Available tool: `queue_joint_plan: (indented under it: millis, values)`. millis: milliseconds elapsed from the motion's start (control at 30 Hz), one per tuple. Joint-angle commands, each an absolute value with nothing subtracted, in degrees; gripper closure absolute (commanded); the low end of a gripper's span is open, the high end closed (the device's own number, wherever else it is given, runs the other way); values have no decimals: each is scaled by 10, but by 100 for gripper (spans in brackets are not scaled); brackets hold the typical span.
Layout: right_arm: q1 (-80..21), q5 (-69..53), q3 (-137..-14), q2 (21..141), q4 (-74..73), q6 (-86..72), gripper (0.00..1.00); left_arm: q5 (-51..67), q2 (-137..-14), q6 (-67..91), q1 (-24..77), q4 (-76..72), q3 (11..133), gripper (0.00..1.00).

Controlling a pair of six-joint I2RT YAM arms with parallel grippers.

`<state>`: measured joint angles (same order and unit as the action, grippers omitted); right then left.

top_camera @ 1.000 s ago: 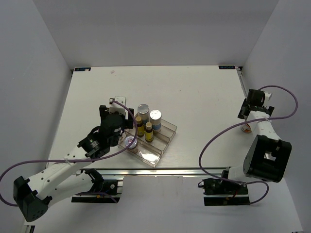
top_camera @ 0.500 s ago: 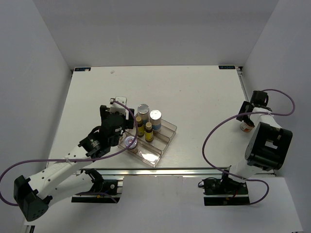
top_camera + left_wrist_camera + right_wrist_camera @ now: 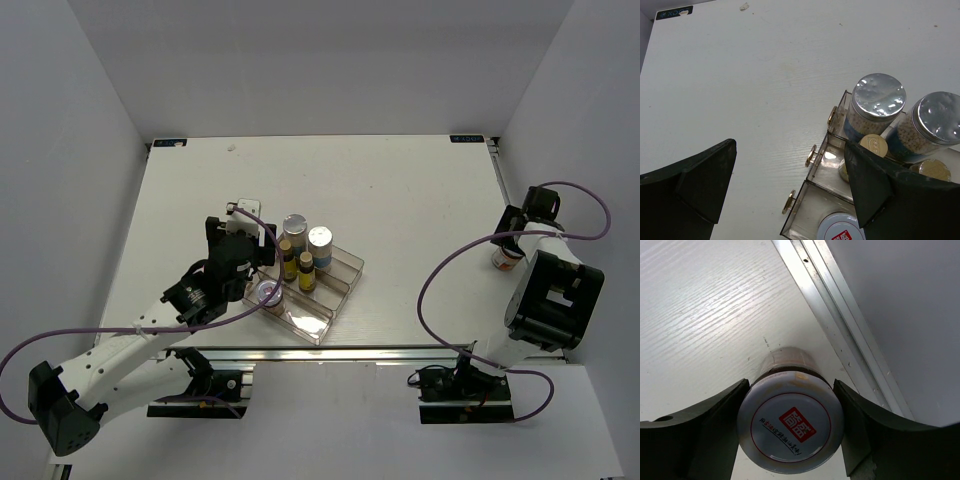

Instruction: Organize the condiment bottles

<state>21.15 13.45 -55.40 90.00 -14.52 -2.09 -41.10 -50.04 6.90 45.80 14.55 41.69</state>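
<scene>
Five bottles stand in the tray near the surface's near edge, left of middle, and the left claw hovers beside them, fingers apart and empty. One more, a white-lidded jar, stands at the right edge, where the right claw looks clamped on its lid, a finger against each side. Picking up this jar seems the step in hand; next it needs a straight lift and a carry across to the tray's free front slot.
</scene>
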Motion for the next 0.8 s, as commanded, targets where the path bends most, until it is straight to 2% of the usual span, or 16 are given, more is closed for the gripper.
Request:
queue_joint_plan:
  millis: [0, 167, 200, 367, 600, 667, 767]
  values:
    - [214, 113, -555, 892, -137, -18, 32, -406, -493, 69, 454, 144, 414, 2]
    - [214, 90, -541, 867, -150, -10, 45, -403, -493, 69, 454, 144, 416, 2]
    - [214, 80, -537, 861, -151, -7, 52, -403, -492, 69, 454, 143, 415, 2]
    - [214, 6, -529, 815, -174, 25, 71, -403, -490, 69, 454, 144, 415, 2]
    - [213, -219, -520, 737, -213, 147, 95, -404, -484, 69, 454, 144, 414, 2]
    - [213, -304, -524, 714, -246, 221, 99, -405, -485, 68, 454, 144, 415, 2]
    - [207, -397, -538, 693, -299, 319, 100, -405, -486, 68, 454, 144, 415, 2]
